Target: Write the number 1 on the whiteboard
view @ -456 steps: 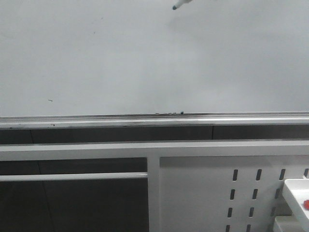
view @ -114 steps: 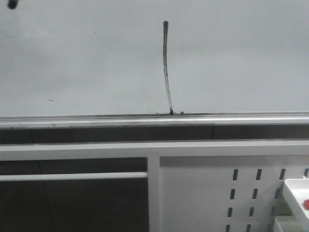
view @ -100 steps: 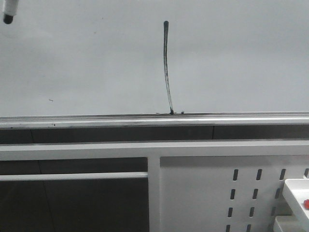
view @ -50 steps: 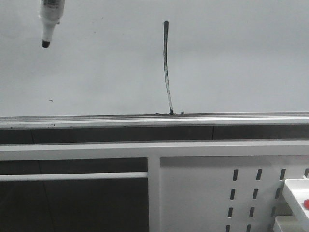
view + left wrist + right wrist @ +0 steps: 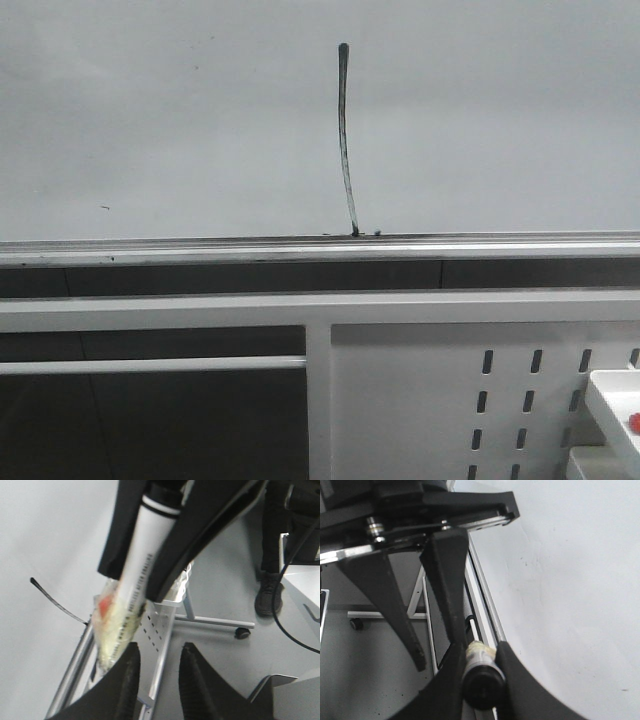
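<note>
The number 1 [image 5: 345, 140] is a thin black stroke on the whiteboard [image 5: 180, 130], running down to the silver rail [image 5: 200, 250]; neither gripper shows in the front view. In the right wrist view my right gripper [image 5: 480, 647] is shut on the white marker pen [image 5: 481, 680], beside the whiteboard [image 5: 570, 580]. The left wrist view shows my left gripper [image 5: 160, 647] open with nothing between its fingers. The marker pen [image 5: 142, 565] hangs there in the right gripper's black fingers [image 5: 197, 530], its blurred tip close outside one left finger. The number 1 [image 5: 52, 602] lies behind it.
Below the rail run white frame bars [image 5: 150, 366] and a white perforated panel [image 5: 430, 400]. A white tray [image 5: 612, 400] with a red item sits at the lower right. A person's legs [image 5: 272, 555] and a wheeled stand [image 5: 243, 632] are on the floor.
The stroke appeared on the bare board since the oldest frame. The marker pen came down at the upper left half a second ago and has now left the front view.
</note>
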`<action>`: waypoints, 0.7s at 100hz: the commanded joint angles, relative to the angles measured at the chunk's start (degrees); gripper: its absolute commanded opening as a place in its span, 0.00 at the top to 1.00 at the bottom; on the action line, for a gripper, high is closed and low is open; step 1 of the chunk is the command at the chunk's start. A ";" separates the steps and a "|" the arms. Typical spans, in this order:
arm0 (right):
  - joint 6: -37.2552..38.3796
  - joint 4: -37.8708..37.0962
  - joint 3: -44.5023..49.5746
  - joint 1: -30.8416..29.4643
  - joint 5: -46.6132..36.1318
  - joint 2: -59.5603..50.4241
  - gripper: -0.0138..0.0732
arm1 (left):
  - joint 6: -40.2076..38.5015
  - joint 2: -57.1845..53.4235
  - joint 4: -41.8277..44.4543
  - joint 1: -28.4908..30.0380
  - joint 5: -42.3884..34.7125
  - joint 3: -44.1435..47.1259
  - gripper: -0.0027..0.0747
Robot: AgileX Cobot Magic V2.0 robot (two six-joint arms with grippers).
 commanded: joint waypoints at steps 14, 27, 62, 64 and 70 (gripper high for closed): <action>-0.55 0.00 -2.13 0.18 -2.43 -1.02 0.93 | 0.10 -0.17 0.49 0.04 -5.27 -1.77 0.72; -0.55 0.00 -2.13 0.18 -1.59 -1.02 0.93 | 0.10 -0.17 0.60 0.04 -6.19 -1.67 0.63; -0.55 0.00 -2.13 0.18 -3.24 -1.02 0.93 | 0.10 3.29 1.94 0.04 -6.05 -0.11 0.63; -0.55 0.00 -2.13 0.18 -3.05 -1.02 0.93 | 0.10 3.50 1.94 0.04 -6.05 -0.11 0.63; -0.55 0.00 -2.13 0.18 -2.72 -1.02 0.93 | 0.10 3.77 1.94 0.04 -6.24 -0.11 0.63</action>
